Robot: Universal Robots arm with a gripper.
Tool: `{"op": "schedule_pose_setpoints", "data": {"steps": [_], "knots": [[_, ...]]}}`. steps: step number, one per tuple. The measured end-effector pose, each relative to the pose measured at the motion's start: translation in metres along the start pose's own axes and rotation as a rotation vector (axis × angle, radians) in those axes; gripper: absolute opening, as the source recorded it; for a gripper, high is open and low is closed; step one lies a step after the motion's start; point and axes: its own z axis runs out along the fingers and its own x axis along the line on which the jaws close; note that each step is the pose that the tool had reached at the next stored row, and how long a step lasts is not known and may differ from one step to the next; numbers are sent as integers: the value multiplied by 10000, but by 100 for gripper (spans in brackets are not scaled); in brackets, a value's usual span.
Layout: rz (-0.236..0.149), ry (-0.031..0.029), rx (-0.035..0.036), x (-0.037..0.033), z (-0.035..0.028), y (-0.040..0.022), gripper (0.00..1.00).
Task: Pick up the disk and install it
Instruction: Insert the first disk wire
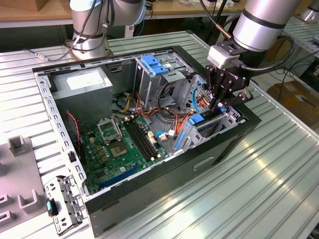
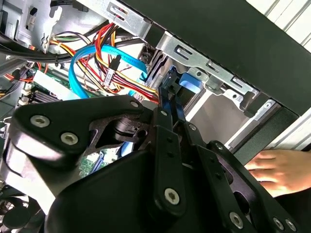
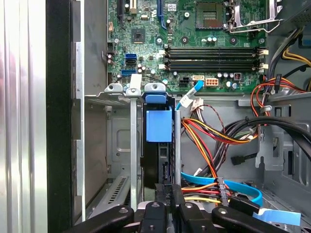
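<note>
Matt black metal hand [image 1: 220, 105], blue plastic rails on grey-metal disk [image 3: 159, 127], ribbed shiny metal table [image 1: 259, 189].

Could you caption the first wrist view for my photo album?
Gripper holding the disk on edge in its bay beside the motherboard.

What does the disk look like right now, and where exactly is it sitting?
The disk stands on edge in a metal bay at the corner of the open computer case, near the black wall. In the first wrist view you see it edge-on: a dark, thin body with blue plastic on its upper edge and a blue tab at the motherboard end, between grey metal guide rails. The gripper sits at its near end, fingers closed together on that edge. Its label faces are hidden.
</note>
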Motion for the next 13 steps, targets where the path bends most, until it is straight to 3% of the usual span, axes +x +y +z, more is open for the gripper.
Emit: {"op": "schedule_pose_setpoints", "data": {"steps": [10,11,13], "knots": [[0,-9,0,3,4,0,18],[0,-3,0,4,0,0,24],[0,1,0,4,-15,0,24]]}}
